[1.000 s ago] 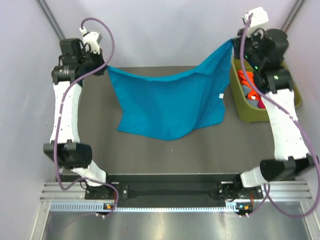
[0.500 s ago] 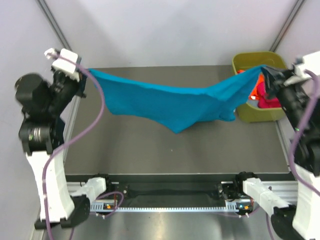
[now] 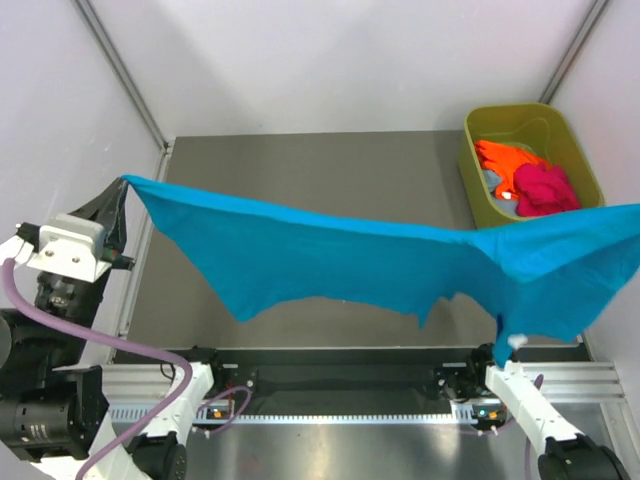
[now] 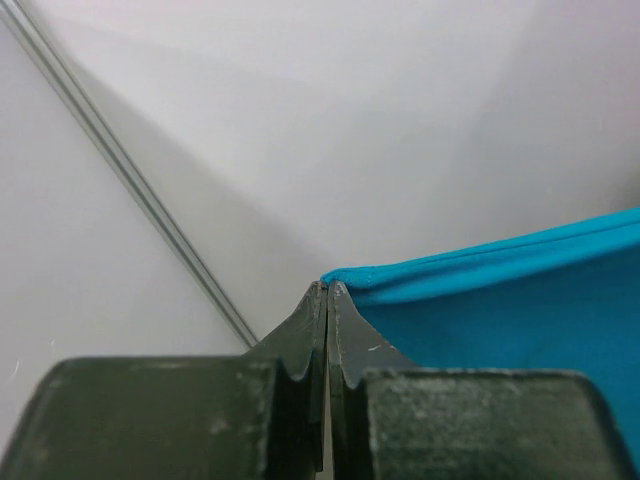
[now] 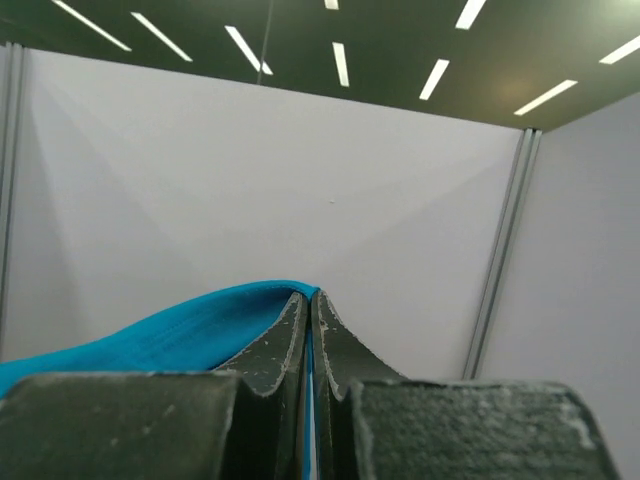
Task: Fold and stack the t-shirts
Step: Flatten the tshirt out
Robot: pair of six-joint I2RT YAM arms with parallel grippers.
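Teal-blue t-shirt (image 3: 380,265) now hangs stretched in mid-air btwn the two arms, high over the table (image 3: 320,170) and close to the top cam. One sec ago it sagged low at the far edge w/ its lower hem draped on the tabletop. Both arms have since swung up and toward the near side, pulling the cloth out wide. Per its wrist cam, the left gripper (image 4: 328,298) is clamped tight on one corner, jaws pressed together w/ the hem trapped btwn them. The right gripper (image 5: 309,303), gone past the right edge of the top view, pinches the opposite corner the same way. Top edge runs nearly straight; lower edge dangles in points, small white label (image 3: 515,341) showing near the right. Orange t-shirt (image 3: 505,157) and magenta t-shirt (image 3: 545,188) wait in the olive tub (image 3: 470,150), far right. For the job: garment looks shaken open and ready to be laid flat, prob. the step before any fold; no stack started yet.
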